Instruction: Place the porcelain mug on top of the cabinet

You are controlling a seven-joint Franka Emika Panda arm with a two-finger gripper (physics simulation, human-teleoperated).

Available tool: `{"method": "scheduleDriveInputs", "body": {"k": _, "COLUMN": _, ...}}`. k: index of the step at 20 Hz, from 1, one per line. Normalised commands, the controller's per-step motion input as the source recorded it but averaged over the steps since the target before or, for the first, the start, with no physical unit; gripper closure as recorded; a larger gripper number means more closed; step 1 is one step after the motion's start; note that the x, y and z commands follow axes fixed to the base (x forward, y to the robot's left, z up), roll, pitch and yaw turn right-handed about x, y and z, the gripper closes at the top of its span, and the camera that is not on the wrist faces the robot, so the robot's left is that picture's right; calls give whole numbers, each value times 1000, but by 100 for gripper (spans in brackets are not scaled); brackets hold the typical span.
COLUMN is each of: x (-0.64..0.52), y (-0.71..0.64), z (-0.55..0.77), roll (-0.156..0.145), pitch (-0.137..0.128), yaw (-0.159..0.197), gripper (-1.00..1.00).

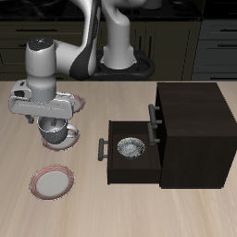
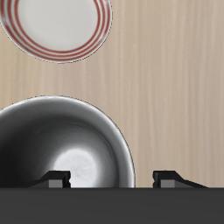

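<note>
The porcelain mug (image 1: 56,136) stands upright on a plate on the table, well away from the cabinet (image 1: 196,125), which is the big dark box with its drawer (image 1: 130,165) pulled open. My gripper (image 1: 52,124) is right above the mug, pointing down and open. In the wrist view the mug (image 2: 70,144) fills much of the frame, seen from above into its glossy inside. The gripper (image 2: 114,180) has one fingertip (image 2: 58,181) over the mug's inside and the other outside its rim, so the jaws straddle the wall. The handle is hidden only in the wrist view.
A small patterned bowl (image 1: 131,148) lies in the open drawer. One pink-rimmed plate (image 1: 53,180) lies nearer the table's front edge and shows in the wrist view (image 2: 57,26). Another plate (image 1: 78,100) is partly hidden behind the arm.
</note>
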Motion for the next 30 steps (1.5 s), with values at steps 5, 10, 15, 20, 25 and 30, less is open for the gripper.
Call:
{"method": "scheduleDriveInputs", "body": {"k": 5, "x": 42, "y": -43, "z": -55, "roll": -21, "pitch": 10, "yaw": -7, "gripper": 100}}
{"method": "scheduleDriveInputs", "body": {"k": 10, "x": -11, "y": -48, "z": 81, "roll": -1, "pitch": -9, "yaw": -20, "gripper": 100}}
{"method": "scheduleDriveInputs", "body": {"k": 15, "x": 13, "y": 17, "z": 84, "roll": 13, "pitch": -1, "yaw": -15, "gripper": 100}}
{"method": "scheduleDriveInputs", "body": {"k": 20, "x": -108, "y": 237, "z": 459, "roll": 36, "pitch": -53, "yaw": -4, "gripper": 100}}
{"method": "scheduleDriveInputs", "body": {"k": 25, "x": -130, "y": 264, "z": 590, "roll": 24, "pitch": -69, "yaw": -1, "gripper": 100}}
{"method": "scheduleDriveInputs", "body": {"k": 30, "x": -88, "y": 206, "z": 525, "roll": -6, "pitch": -62, "yaw": -4, "gripper": 100}}
